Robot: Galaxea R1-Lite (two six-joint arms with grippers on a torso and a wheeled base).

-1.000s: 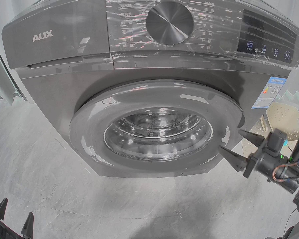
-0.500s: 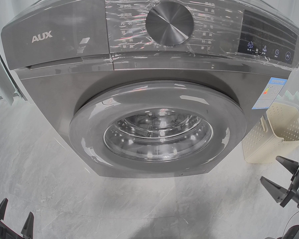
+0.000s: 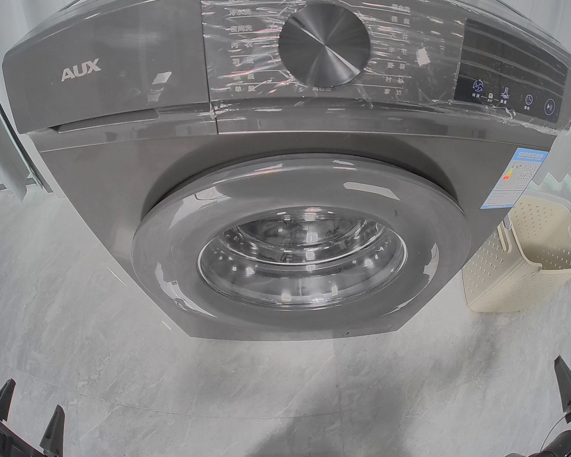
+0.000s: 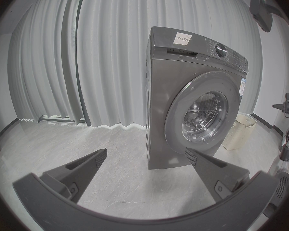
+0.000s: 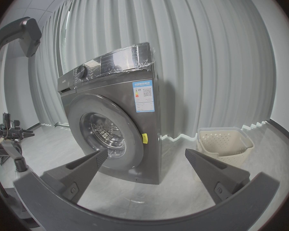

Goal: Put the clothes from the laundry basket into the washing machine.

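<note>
So the washing machine [image 3: 298, 160] stands square in front, its round door [image 3: 301, 255] shut flush against the front panel. There's plenty of bare floor [image 3: 266, 382] in front of it and off to its left side, all the way back to the curtain [image 4: 86, 64]. The laundry basket [image 3: 533, 255] sits upright on the floor just beside the machine's right front corner, open rim up and holed inner walls showing, with the curtain hem right behind it. The left pincer [image 3: 33, 396] hangs low on the left, well apart from the machine, fingers spread wide with nothing between them. The right pincer [image 5: 146, 151] is low on the right, near the basket but not touching it, also wide open and holding nothing
</note>
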